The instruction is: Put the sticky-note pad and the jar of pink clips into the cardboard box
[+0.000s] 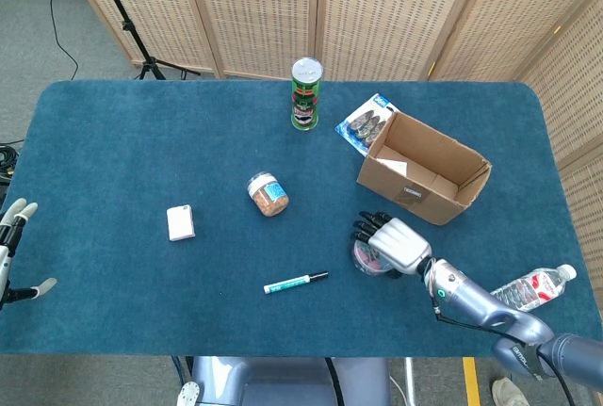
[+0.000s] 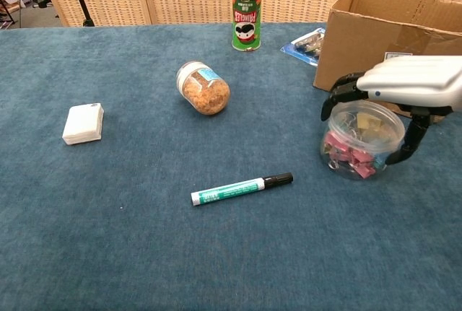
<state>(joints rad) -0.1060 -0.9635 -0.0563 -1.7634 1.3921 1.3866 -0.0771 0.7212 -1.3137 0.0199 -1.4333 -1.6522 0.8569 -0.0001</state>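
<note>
My right hand (image 2: 410,86) sits over the jar of pink clips (image 2: 359,142), fingers curled down around its lid, gripping it just in front of the cardboard box (image 1: 424,169); my left hand (image 1: 11,253) waits spread and empty at the table edge; the sticky-note pad (image 2: 83,123) lies far left of the jar.
</note>
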